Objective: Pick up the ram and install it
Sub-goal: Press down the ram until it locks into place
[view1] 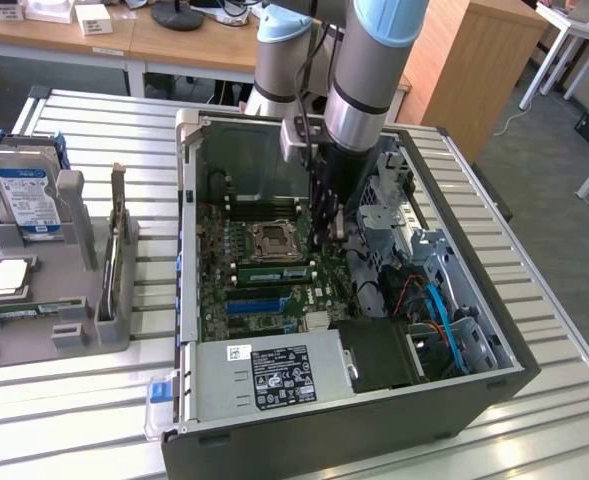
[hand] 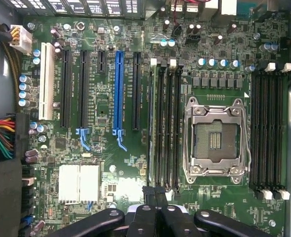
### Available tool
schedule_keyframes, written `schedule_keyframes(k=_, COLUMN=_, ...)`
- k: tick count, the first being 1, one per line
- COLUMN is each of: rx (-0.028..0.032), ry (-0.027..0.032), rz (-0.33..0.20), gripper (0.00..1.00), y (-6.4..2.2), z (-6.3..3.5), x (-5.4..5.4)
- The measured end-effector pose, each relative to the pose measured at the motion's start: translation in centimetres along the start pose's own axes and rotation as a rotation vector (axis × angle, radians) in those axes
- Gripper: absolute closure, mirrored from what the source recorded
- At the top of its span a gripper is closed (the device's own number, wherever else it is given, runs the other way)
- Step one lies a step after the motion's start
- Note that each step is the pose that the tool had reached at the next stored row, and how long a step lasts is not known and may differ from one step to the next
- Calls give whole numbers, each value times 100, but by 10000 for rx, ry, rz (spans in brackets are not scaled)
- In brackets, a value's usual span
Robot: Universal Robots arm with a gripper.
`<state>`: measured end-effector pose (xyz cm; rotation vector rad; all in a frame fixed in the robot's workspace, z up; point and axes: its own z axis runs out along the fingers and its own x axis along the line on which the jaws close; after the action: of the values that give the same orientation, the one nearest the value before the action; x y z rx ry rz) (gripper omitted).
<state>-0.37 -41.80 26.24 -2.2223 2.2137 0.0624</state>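
Wrist view: the gripper (hand: 157, 207) is closed, its fingers still above the near end of the ram (hand: 151, 133), which stands edge-up in a memory slot just beside the CPU socket (hand: 215, 140); seating looks nearly finished.

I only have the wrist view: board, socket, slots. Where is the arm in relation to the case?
Observer: The arm reaches down into the open case; the gripper hangs by the socket, on the exterior view's right of it.
Operator: What's outside the case?
Observer: A grey holder sits on the exterior view's left of the case, with a hard drive upright in it.
Operator: Anything else in it?
Observer: A silver processor lies flat in front of the drive.
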Motion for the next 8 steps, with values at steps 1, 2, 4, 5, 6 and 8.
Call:
schedule_keyframes(k=1, rx=0, ry=0, rz=0, gripper=89, y=0, z=6, x=0)
schedule_keyframes(k=2, rx=0, ry=0, rz=0, gripper=89, y=0, z=13, x=0)
schedule_keyframes(k=4, rx=0, ry=0, rz=0, gripper=89, y=-1, z=25, x=1)
schedule_keyframes(k=5, rx=0, ry=0, rz=0, gripper=89, y=-1, z=32, x=1)
schedule_keyframes(k=6, rx=0, ry=0, rz=0, gripper=89, y=-1, z=38, x=1)
schedule_keyframes(k=8, rx=-1, ry=2, rz=0, gripper=89, y=-1, z=47, x=2)
